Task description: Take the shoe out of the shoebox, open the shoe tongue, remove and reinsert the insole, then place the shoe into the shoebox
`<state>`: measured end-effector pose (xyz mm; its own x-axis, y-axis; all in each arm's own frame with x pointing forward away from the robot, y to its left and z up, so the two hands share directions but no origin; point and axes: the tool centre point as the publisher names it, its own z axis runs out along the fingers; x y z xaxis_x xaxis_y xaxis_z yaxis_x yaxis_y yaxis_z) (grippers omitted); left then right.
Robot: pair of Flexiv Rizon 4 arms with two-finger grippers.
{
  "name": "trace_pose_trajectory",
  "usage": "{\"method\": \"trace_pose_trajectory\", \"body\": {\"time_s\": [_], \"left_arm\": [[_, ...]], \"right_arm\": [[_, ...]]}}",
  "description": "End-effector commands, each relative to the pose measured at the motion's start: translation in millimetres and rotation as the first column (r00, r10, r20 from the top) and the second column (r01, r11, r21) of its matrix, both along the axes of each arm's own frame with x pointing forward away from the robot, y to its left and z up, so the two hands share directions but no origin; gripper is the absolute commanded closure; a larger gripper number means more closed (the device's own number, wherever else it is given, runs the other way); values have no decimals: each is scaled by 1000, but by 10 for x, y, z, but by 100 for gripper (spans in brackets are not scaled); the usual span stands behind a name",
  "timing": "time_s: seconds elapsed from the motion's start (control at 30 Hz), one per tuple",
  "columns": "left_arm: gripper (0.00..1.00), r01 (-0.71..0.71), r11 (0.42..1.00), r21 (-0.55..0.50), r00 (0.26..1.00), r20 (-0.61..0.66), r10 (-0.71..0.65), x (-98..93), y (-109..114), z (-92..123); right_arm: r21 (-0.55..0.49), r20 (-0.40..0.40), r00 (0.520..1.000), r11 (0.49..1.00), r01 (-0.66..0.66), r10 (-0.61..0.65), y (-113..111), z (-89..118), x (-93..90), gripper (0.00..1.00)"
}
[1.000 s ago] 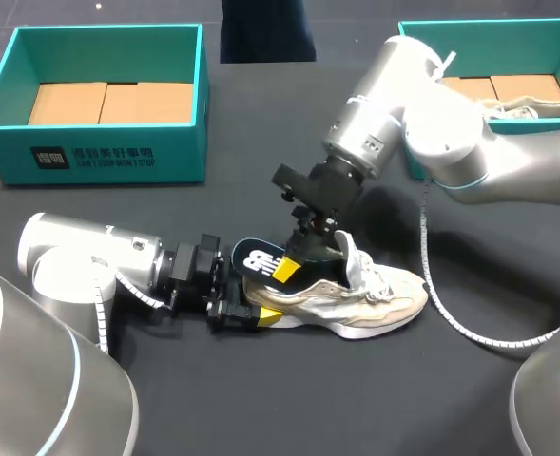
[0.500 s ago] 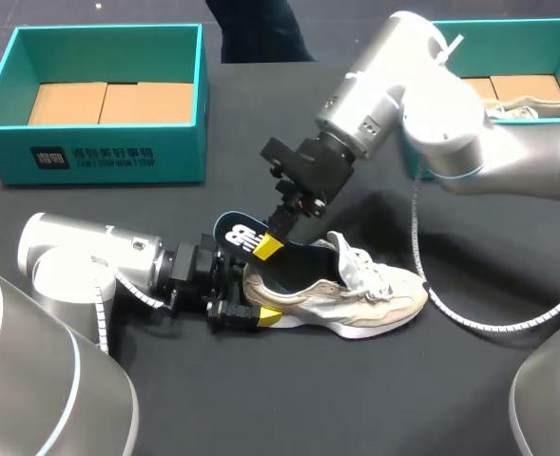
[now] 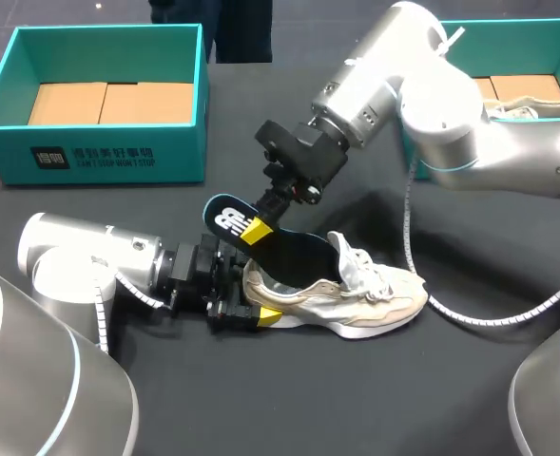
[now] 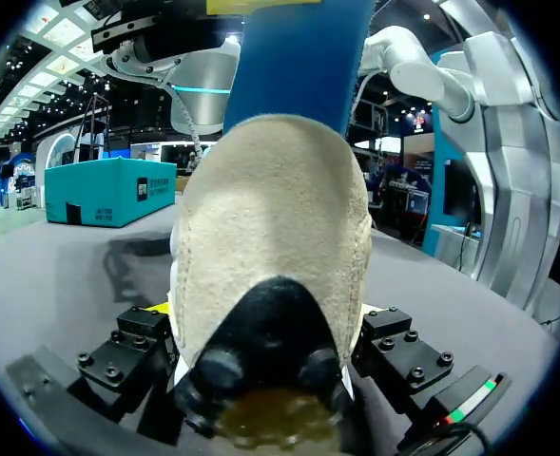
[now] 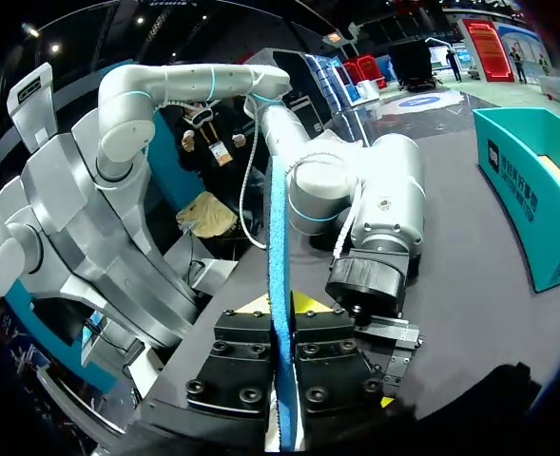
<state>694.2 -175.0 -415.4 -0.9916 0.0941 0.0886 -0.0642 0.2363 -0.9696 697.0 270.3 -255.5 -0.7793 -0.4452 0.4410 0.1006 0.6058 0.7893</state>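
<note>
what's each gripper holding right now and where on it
The right gripper pinches the insole near its heel end, its front end inside the shoe. The left gripper clamps the shoe at its heel.

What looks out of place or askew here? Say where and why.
The insole is askew: pinched in the right tool, it slants up out of the shoe, its heel end raised above the heel and its front end inside. The left tool grips the shoe's heel. Nothing looks spilled or damaged.
</note>
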Motion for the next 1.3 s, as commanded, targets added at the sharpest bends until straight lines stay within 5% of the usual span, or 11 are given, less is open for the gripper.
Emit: {"method": "trace_pose_trajectory", "body": {"time_s": [0.03, 0.13, 0.67, 0.8, 1.1, 1.3], "left_arm": [[100, 0, 1000, 2, 1000, 0, 0, -2, 1, -3], [100, 0, 1000, 2, 1000, 0, 0, -2, 1, -3], [100, 0, 1000, 2, 1000, 0, 0, -2, 1, -3], [100, 0, 1000, 2, 1000, 0, 0, -2, 1, -3], [100, 0, 1000, 2, 1000, 0, 0, -2, 1, -3], [100, 0, 1000, 2, 1000, 0, 0, -2, 1, -3]], "right_arm": [[-5, 22, 1000, 1000, -10, 10, -22, 295, 20, 100], [52, 23, 1000, 998, 18, -19, -91, 532, 2, 100], [52, 23, 1000, 998, 18, -19, -91, 532, 2, 100], [61, 57, 998, 998, -4, 0, -11, 797, 81, 100], [160, 106, 992, 986, 57, -74, -168, 1796, 52, 100], [160, 106, 992, 986, 57, -74, -168, 1796, 52, 100]]}}
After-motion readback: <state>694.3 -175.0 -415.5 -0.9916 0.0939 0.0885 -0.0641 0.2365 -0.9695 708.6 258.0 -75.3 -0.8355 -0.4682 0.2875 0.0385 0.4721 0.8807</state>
